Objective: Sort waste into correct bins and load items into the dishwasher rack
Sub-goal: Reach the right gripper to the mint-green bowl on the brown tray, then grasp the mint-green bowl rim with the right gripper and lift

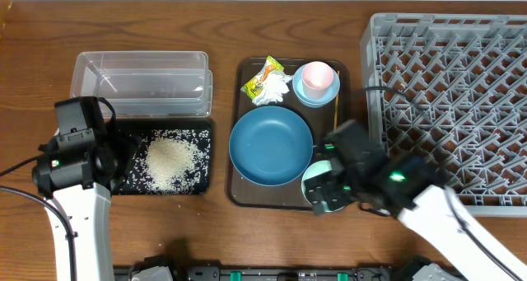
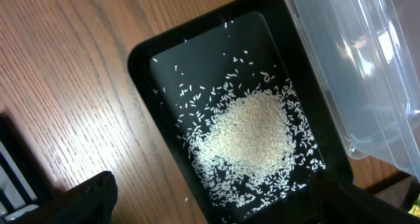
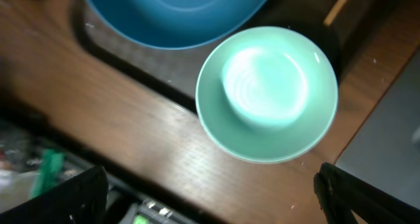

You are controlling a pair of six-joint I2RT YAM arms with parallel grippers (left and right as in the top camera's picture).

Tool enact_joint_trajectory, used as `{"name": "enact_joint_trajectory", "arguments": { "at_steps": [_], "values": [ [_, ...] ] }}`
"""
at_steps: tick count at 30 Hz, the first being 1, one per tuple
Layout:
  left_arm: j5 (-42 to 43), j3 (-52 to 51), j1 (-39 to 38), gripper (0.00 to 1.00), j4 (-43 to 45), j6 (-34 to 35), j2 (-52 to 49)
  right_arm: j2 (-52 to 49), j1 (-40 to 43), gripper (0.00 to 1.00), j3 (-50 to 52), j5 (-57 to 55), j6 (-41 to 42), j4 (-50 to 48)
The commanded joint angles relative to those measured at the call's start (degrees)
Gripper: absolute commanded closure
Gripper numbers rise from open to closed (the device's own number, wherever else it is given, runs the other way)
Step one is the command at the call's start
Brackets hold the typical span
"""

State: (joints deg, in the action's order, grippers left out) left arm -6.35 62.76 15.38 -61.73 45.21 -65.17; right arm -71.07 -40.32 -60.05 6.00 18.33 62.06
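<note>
While both grippers hang w/ jaws spread wide and nothing held, the left gripper (image 2: 223,201) hovers over a shallow black tray (image 2: 141,60) lying left of the brown serving tray (image 1: 239,194), and the right gripper (image 3: 216,198) hovers over a pale mint bowl (image 3: 268,92) at that tray's near right corner. Left wrist cam alone shows detail of the rice (image 2: 252,135): a dense heap mid-tray w/ loose grains scattered round it, and the clear tub (image 2: 367,66) overlapping the black tray's far rim. Right wrist cam alone shows the mint bowl sitting partly over the serving tray's edge onto the table (image 3: 157,152), close beside the blue dish (image 3: 170,14); whether they touch can't be told. Overhead cam gives the rest: on the serving tray's far end sit a yellow-green wrapper (image 1: 263,79) and white tissue (image 1: 278,90), then a light blue bowl (image 1: 329,94) w/ a pink cup (image 1: 316,77) in it; a wooden stick (image 1: 336,108) runs along the tray's right rim. Grey rack (image 1: 453,108) stands right of the tray, only a narrow strip of wood btwn them. A similar narrow strip separates the tray from the black tray.
</note>
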Motion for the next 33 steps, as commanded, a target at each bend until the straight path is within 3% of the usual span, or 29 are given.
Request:
{"name": "enact_joint_trajectory", "arguments": {
  "at_steps": [1, 5, 6, 8, 9, 16, 24, 26, 28, 33],
  "values": [
    [-0.5, 1.0, 0.3, 0.04, -0.4, 0.5, -0.1, -5.2, -3.9, 0.01, -0.7, -7.1, 1.4, -1.1],
    [-0.5, 1.0, 0.3, 0.04, -0.4, 0.5, -0.1, -12.1, -4.5, 0.01, -0.7, -7.5, 1.4, -2.6],
    [-0.5, 1.0, 0.3, 0.04, -0.4, 0.5, -0.1, -13.9, -4.5, 0.07, -0.7, -7.5, 1.4, -3.0],
    [-0.5, 1.0, 0.3, 0.04, -0.4, 0.5, -0.1, -17.5, -4.5, 0.35, -0.7, -7.5, 1.6, -4.0],
    [-0.5, 1.0, 0.3, 0.04, -0.4, 0.5, -0.1, -18.9, -4.5, 0.38, -0.7, -7.5, 2.6, -4.2],
    [-0.5, 1.0, 0.3, 0.04, -0.4, 0.5, -0.1, -26.5, -4.9, 0.35, -0.7, -6.5, 5.4, -7.4],
    [-0.5, 1.0, 0.3, 0.04, -0.4, 0.5, -0.1, -27.5, -8.2, 0.35, -0.5, -5.6, 5.8, -11.2],
    [-0.5, 1.0, 0.3, 0.04, -0.4, 0.5, -0.1, -27.5, -8.7, 0.41, -0.5, -6.7, 7.3, -11.4],
    [-0.5, 1.0, 0.3, 0.04, -0.4, 0.5, -0.1, -27.5, -9.0, 0.53, -0.5, -7.7, 8.5, -11.3],
    [-0.5, 1.0, 0.3, 0.04, -0.4, 0.5, -0.1, -27.5, -9.0, 0.57, -0.5, -7.7, 8.5, -11.3]
  ]
}}
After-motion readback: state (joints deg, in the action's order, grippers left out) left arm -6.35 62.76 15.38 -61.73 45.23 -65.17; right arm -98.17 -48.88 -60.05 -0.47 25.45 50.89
